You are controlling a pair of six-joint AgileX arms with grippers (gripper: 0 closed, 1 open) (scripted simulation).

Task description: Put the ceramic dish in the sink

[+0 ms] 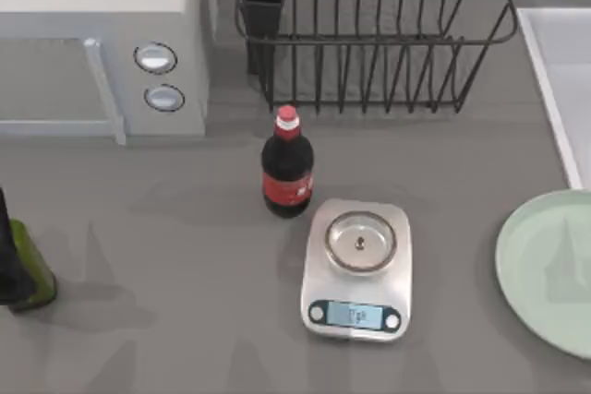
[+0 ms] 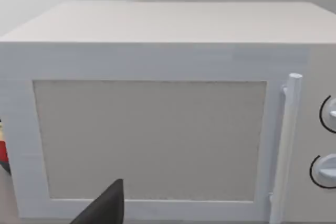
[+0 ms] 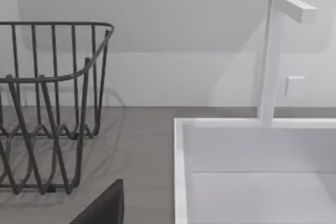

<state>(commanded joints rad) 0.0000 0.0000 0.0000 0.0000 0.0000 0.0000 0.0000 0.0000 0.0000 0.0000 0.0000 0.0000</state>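
The ceramic dish [image 1: 552, 269] lies flat on the grey table [image 1: 166, 339] at the right edge of the top view, on the near side, with part of its round pale green surface cut off by the frame. The sink [image 1: 560, 89] sits farther back along the same right edge, right next to the dish; its light raised rim [image 3: 179, 171] and smooth inside also appear in the right wrist view, with a white faucet [image 3: 273, 56] rising from its far rim.

Left of the dish stands a kitchen scale [image 1: 356, 269] with a small round steel pan and a lit display on its near end. Just beside the scale's far left corner is a dark cola bottle [image 1: 286, 165] with a red label and red cap, upright. Behind it, at the far side, is a black wire dish rack [image 1: 369, 34], left of the sink. A white microwave [image 1: 102, 43] occupies the far left corner, door closed. A green bottle [image 1: 28, 265] stands at the left edge, near side.

A dark finger [image 2: 105, 208] of the left gripper faces the microwave door, and a dark finger [image 3: 105, 208] of the right gripper points toward the rack and sink. Whether either pincer is wide or narrow cannot be told.
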